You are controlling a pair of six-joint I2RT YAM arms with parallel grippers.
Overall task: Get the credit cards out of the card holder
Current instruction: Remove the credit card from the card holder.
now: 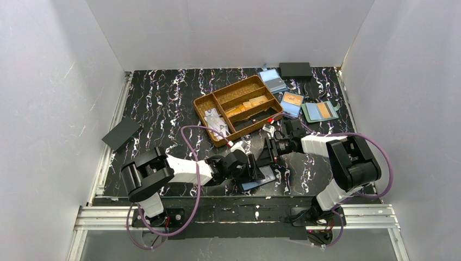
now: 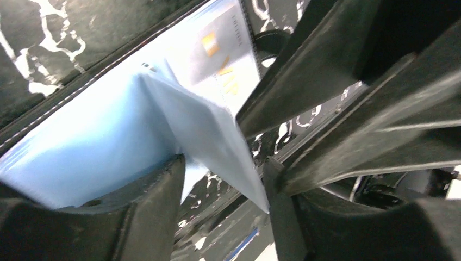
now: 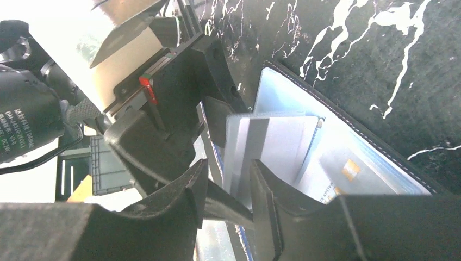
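Extraction hinges on one pale whitish plastic credit card, dark-striped, standing half out of the open black, blue-lined card holder on the marbled black table, its long axis running toward both wrists. The left gripper has its fingers apart astride the card's corner. The right gripper sits at its near edge, fingers part-way apart; they do not pinch it.
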